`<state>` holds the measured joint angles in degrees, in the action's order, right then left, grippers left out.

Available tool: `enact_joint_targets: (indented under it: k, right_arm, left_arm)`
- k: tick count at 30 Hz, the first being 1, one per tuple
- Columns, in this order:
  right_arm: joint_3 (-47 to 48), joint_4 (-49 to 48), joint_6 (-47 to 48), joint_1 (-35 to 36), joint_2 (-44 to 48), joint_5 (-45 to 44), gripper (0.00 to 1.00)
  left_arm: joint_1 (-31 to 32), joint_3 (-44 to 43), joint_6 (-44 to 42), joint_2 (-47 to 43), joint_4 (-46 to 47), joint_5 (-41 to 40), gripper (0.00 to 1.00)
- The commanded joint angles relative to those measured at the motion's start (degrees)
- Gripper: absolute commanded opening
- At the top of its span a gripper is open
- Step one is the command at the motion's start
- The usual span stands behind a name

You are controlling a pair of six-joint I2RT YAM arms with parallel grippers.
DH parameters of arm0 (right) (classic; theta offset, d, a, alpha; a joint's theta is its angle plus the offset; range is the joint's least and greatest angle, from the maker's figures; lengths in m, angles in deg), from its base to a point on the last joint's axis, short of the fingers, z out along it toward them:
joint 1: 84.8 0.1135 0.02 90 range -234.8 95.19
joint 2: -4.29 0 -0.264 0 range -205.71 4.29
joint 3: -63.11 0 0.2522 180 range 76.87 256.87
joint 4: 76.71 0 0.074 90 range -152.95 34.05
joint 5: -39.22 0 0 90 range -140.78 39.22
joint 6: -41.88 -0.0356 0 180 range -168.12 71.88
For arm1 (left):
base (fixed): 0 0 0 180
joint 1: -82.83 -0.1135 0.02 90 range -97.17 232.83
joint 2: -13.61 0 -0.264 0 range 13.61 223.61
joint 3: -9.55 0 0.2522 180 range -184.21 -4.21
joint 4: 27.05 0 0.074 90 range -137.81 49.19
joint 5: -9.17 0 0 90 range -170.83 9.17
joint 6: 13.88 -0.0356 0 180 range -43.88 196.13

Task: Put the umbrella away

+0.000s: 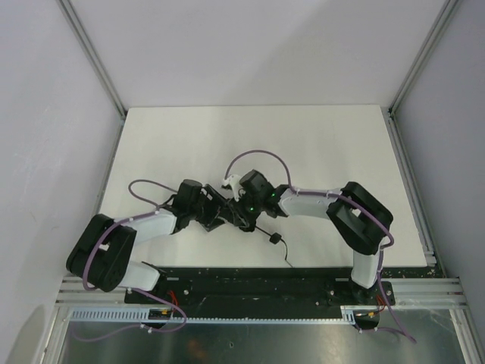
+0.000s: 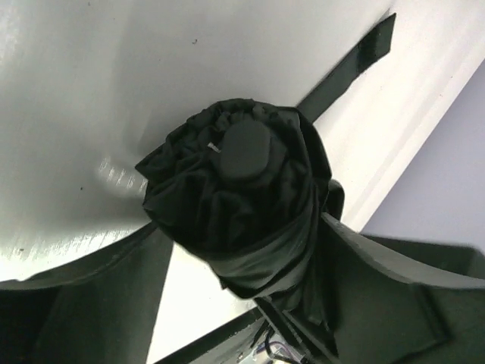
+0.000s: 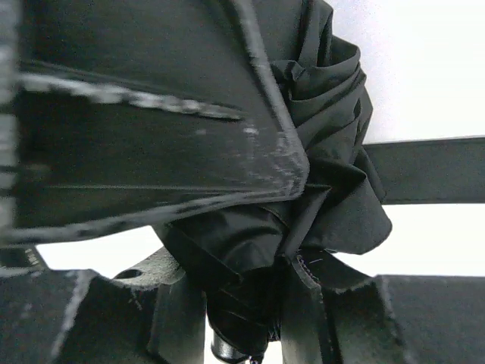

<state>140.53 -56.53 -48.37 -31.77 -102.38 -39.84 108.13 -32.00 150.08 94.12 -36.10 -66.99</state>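
Both arms meet near the middle of the white table (image 1: 326,144), with the umbrella (image 2: 242,197) caught between them, folded up. The right gripper (image 3: 292,220) has its jaws pinched down on the crumpled black canopy, fabric bulging out past them. The left gripper (image 2: 242,227) has its jaws standing wide around the capped end, but can't tell if they're actually squeezing it. The handle (image 1: 274,239) pokes out toward the arm bases, its wrist loop (image 1: 287,256) trailing on the table.

No readable text, label or number shows anywhere.
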Motion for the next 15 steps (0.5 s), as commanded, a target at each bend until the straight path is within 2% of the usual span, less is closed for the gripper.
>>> enact_joint_targets:
  k: [1,6,9,12,15]
  right_arm:
    - [-1.7,3.0,-5.0,-4.9,-3.8,18.3,0.00]
    - [-1.7,0.7,-9.6,-8.8,-6.1,32.2,0.00]
    - [-1.7,-1.8,-12.6,-10.6,-8.2,38.4,0.00]
    - [-1.7,-4.6,-15.3,-11.7,-10.0,43.1,0.00]
    - [-1.7,-6.8,-17.0,-12.0,-10.8,45.9,0.00]
  left_arm:
    - [0.4,2.3,-7.0,-1.5,-9.4,-4.3,0.83]
    - [0.9,2.5,-8.0,-0.1,-9.3,-5.0,0.85]
    - [1.8,1.8,-8.7,2.3,-9.2,-6.1,0.83]
    - [2.3,1.8,-9.1,3.9,-8.5,-7.6,0.72]
    - [2.4,3.0,-9.3,3.9,-7.0,-8.8,0.52]
